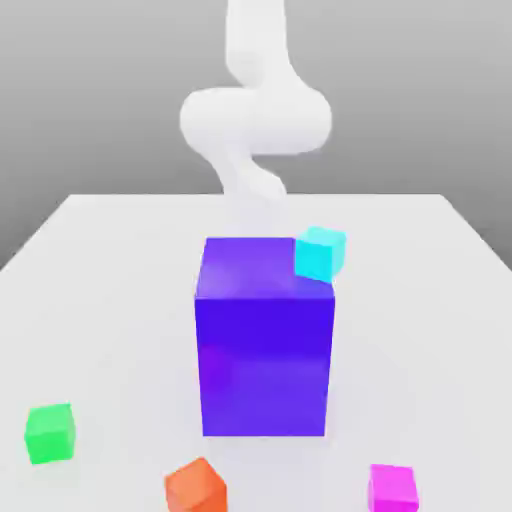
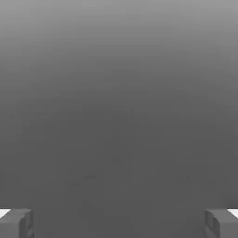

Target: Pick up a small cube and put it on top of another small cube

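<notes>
Table [image 1: 110, 260] is what you see carrying everything, white and flat. Your pink cube [image 1: 392, 488] sits on it at the near edge, on the exterior view's right, flat on one face, equal-sided with no long axis. An orange cube [image 1: 196, 486] lies near the middle of that edge, a green cube [image 1: 50, 432] further left. A big blue block [image 1: 265, 340] stands mid-table, a cyan cube [image 1: 320, 253] at its far right top corner. Behind rises the white arm [image 1: 255, 115]. Your gripper [image 2: 119, 223] has its jaws wide, holding nothing.

Soft, even, nearly shadowless light
</notes>
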Action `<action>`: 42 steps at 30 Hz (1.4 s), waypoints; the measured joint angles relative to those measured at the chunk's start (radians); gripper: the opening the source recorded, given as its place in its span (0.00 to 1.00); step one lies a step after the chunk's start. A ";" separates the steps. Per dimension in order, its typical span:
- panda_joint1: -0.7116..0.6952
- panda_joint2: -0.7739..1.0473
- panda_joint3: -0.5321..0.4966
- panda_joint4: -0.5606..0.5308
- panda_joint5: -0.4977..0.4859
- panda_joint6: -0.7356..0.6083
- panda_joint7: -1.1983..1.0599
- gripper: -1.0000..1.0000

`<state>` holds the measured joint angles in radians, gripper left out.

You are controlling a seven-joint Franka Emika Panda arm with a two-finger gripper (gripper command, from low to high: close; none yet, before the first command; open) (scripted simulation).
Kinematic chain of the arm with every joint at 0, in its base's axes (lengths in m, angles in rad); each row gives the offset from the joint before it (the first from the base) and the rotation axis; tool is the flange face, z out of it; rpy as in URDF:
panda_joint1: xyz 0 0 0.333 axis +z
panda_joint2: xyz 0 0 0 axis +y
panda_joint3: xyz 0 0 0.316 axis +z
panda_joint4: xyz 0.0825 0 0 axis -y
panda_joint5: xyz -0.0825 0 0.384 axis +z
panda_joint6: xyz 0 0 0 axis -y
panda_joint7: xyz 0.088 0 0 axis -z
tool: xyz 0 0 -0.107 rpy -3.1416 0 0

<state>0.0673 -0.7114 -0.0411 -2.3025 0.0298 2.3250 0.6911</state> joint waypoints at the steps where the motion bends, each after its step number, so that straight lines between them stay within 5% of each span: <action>1: 0.028 0.038 -0.017 -0.001 0.014 0.011 -0.048 0.50; 10: 0.226 0.360 -0.125 -0.009 0.146 0.099 -0.458 0.50; 19: 0.333 0.676 -0.129 -0.018 0.245 0.188 -0.841 0.50; 34: 0.379 1.152 -0.081 -0.020 0.109 0.435 -1.168 0.50; 35: 0.369 1.190 -0.069 -0.012 0.115 0.463 -1.174 0.00; 42: 0.367 1.198 -0.066 -0.010 0.116 0.468 -1.176 0.00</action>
<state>0.4340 0.4870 -0.1076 -2.3129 0.1459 2.7932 -0.4845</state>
